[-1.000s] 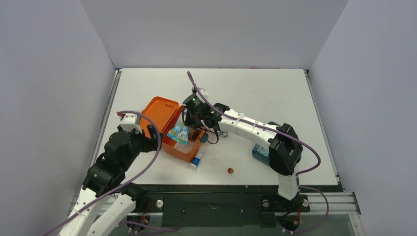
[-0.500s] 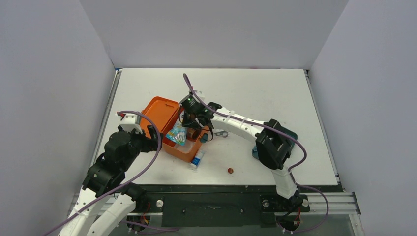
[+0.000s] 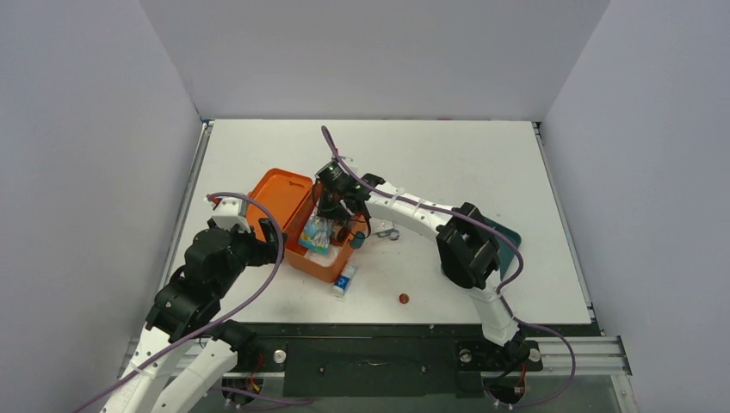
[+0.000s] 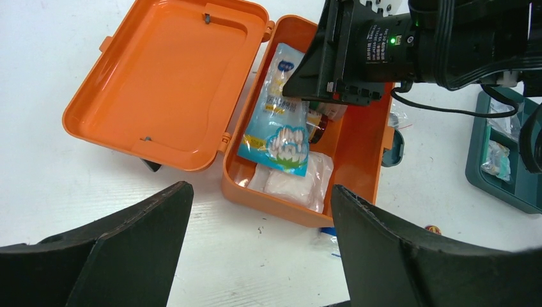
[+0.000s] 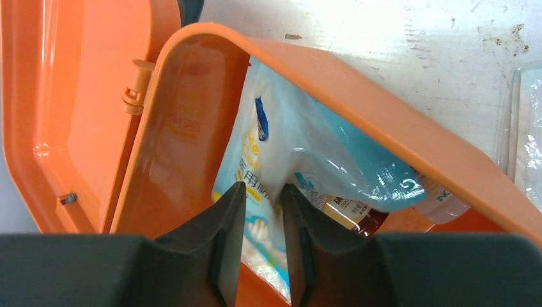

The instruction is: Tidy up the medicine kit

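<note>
White table (image 3: 465,163) smudged and scuffed in places, pale grey left wall (image 3: 86,129), matching right wall (image 3: 654,172), plain back wall (image 3: 370,52) closing the booth, metal rail (image 3: 379,348) along the near edge, light even and soft

Bright, even light; soft shadows.
Glare is seen on the table (image 5: 383,38) and orange box (image 5: 179,128); wrist-view foreground is blurred.

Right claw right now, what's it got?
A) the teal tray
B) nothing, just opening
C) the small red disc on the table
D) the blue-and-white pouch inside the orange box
B: in the right wrist view the right claw is opening over the blue-and-white pouch inside the open medicine kit.
</note>
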Robot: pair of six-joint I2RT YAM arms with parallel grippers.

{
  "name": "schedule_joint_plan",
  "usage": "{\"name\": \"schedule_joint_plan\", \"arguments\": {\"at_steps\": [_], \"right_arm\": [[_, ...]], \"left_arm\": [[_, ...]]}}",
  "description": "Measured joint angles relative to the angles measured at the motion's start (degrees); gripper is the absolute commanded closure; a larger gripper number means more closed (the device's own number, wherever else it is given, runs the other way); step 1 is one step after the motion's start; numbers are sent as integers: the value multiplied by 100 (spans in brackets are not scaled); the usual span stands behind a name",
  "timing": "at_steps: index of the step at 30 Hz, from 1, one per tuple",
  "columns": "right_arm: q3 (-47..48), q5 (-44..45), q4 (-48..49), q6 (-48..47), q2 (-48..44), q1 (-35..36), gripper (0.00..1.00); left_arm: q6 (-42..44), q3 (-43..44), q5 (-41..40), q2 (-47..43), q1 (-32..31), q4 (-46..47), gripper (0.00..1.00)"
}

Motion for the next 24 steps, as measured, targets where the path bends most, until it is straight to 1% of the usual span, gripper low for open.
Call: {"name": "schedule_joint_plan", "arguments": {"at_steps": [3,10,13,17,24], "right_arm": [[26,-13,-2,-48,4,0,71],[72,-9,0,-164,-52,0,70],[61,20,-15,-256,-223,2,70],[-15,162,-125,-426,-741,13,69],[-448,721,-227,-824,-2076,11,67]], "left_arm": [[0,0,0,9,0,0,23],[0,0,0,48,0,0,23],[0,0,0,68,0,0,23],[2,0,0,74,0,0,23],[2,0,-2,85,0,0,23]]}}
